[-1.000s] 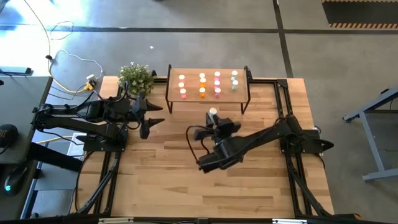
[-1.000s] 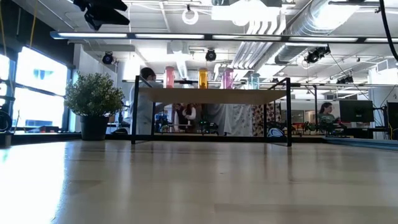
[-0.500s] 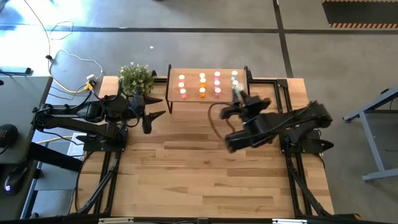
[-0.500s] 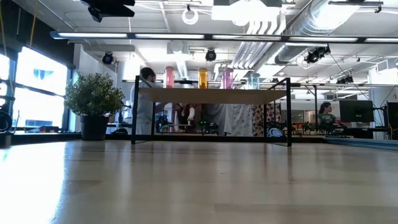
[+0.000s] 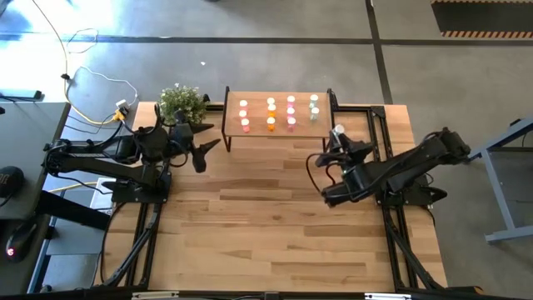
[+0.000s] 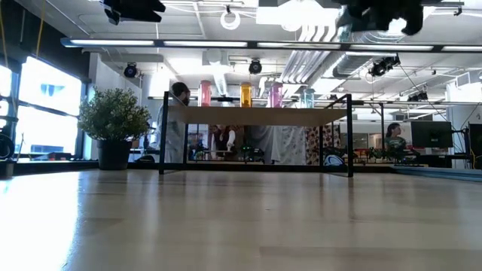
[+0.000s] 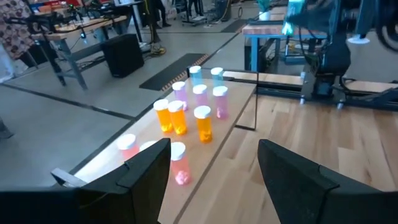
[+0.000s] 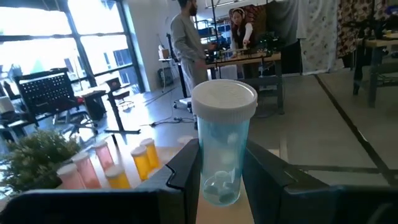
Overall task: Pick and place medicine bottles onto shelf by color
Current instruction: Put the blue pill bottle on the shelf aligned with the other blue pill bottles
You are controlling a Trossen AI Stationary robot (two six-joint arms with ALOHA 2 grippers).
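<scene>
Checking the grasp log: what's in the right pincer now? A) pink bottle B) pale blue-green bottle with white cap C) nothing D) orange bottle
B: the right wrist view shows the right pincer shut on a pale blue-green bottle with a white cap, held upright.

Lab: exposed ducts, workbenches

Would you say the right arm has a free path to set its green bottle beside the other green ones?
Probably yes: the right gripper holds the green bottle just off the shelf, with nothing between it and the green bottles.
</scene>
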